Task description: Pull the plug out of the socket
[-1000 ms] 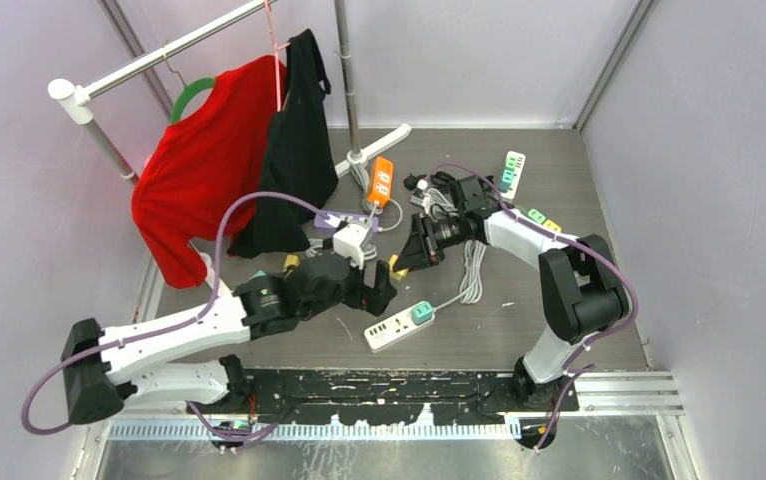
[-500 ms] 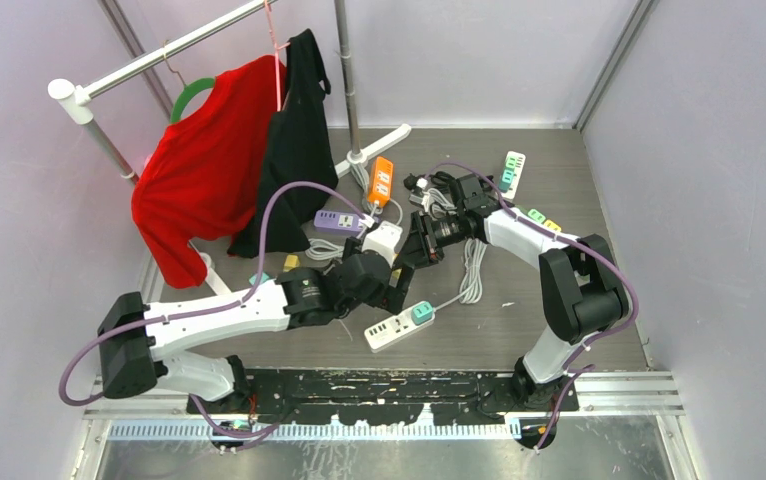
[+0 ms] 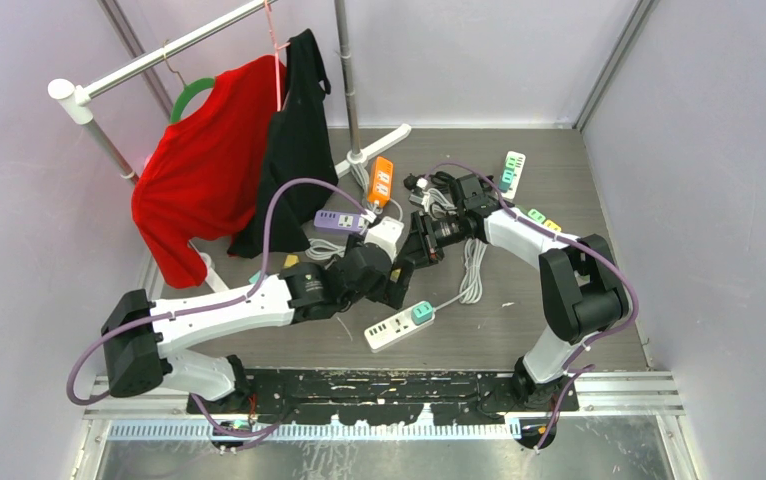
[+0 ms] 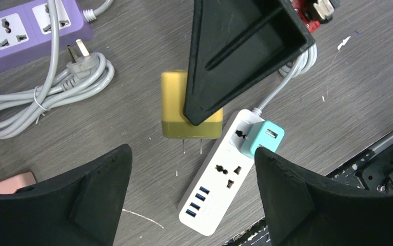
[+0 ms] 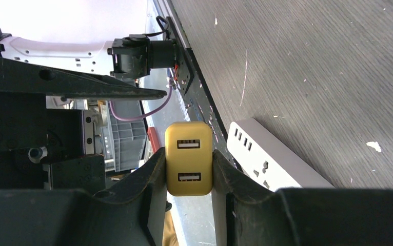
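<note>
My right gripper (image 5: 189, 152) is shut on a yellow two-port USB plug (image 5: 188, 159). In the left wrist view the yellow plug (image 4: 176, 110) hangs with both prongs bare, just off the upper end of the white socket strip (image 4: 225, 179). A teal plug (image 4: 263, 138) sits plugged into that strip near its cable end. My left gripper (image 4: 193, 156) is open and touching nothing. From above, the left gripper (image 3: 391, 285) sits beside the right gripper (image 3: 414, 250), just behind the strip (image 3: 399, 325).
A purple strip (image 4: 25, 31) and a coiled grey cable (image 4: 45, 102) lie behind the left gripper. An orange strip (image 3: 382, 180) and a white-green strip (image 3: 512, 170) lie farther back. A clothes rack with red and black garments (image 3: 209, 160) stands at the back left.
My left arm has swung right and forward to sit just behind the white strip, its jaws narrowing slightly. The right gripper has kept still with the yellow plug.
</note>
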Tool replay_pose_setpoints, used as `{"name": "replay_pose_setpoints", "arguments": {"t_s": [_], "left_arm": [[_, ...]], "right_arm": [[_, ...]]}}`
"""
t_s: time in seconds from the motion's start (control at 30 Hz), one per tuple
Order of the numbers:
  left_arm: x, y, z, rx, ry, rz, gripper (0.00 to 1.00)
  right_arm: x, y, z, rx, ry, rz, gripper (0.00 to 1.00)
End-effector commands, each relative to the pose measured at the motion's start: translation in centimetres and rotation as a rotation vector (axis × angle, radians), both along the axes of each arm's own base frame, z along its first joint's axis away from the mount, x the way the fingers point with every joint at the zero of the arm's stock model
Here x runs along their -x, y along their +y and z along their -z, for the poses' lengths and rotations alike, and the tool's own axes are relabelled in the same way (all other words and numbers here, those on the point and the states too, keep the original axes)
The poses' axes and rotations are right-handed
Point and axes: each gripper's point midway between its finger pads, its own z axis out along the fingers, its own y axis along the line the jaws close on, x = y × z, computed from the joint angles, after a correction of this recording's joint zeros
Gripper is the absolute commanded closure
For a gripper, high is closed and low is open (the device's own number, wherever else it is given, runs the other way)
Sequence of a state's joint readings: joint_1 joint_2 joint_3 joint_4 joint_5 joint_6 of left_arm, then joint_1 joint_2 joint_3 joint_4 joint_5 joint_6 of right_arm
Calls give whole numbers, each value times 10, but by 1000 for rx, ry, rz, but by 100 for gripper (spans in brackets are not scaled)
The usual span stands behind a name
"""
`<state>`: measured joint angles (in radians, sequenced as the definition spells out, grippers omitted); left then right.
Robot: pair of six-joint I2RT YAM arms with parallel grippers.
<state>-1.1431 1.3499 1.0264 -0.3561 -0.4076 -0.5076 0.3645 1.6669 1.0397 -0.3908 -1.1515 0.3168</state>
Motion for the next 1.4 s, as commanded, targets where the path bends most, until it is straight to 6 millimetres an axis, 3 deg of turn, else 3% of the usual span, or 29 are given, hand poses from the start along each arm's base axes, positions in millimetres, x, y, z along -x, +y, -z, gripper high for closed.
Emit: {"name": "replay_pose_setpoints", "arguments": {"t_s": [0.0, 0.13, 0.43, 0.5, 0.57, 0.63, 0.73, 0.8, 0.93, 1.03, 1.1, 1.37], "left_arm": [[-11, -11, -22, 63, -41, 7, 16], [-18, -12, -19, 35, -51, -1, 23], [-39, -20, -10, -35, -66, -13, 28], [-43, -21, -8, -42, -61, -12, 40], [-44, -23, -6, -48, -57, -9, 60], [-43, -23, -4, -52, -52, -5, 67], [-42, -21, -6, -46, -53, -3, 87], [-42, -17, -9, -42, -61, -13, 98], [-40, -2, -10, -35, -78, -44, 100], [-35, 16, 2, -40, -75, -76, 100], [-30, 31, 10, -36, -66, -111, 100], [-11, 109, 55, -32, 23, -293, 100]], "right_arm": [[-2, 4, -19, -47, -27, -22, 96], [-1, 4, -19, -47, -26, -26, 96], [2, 6, -20, -53, -22, -37, 97], [2, 6, -20, -54, -21, -38, 97], [2, 6, -20, -55, -23, -39, 96], [2, 6, -20, -55, -22, -39, 94], [3, 6, -20, -56, -25, -43, 82], [3, 5, -20, -54, -33, -48, 68], [5, 2, -19, -45, -112, -73, 29], [7, 0, -21, -49, -155, -87, 11], [8, -1, -22, -52, -181, -97, 6], [8, -5, -19, -26, -236, -113, 6]]}}
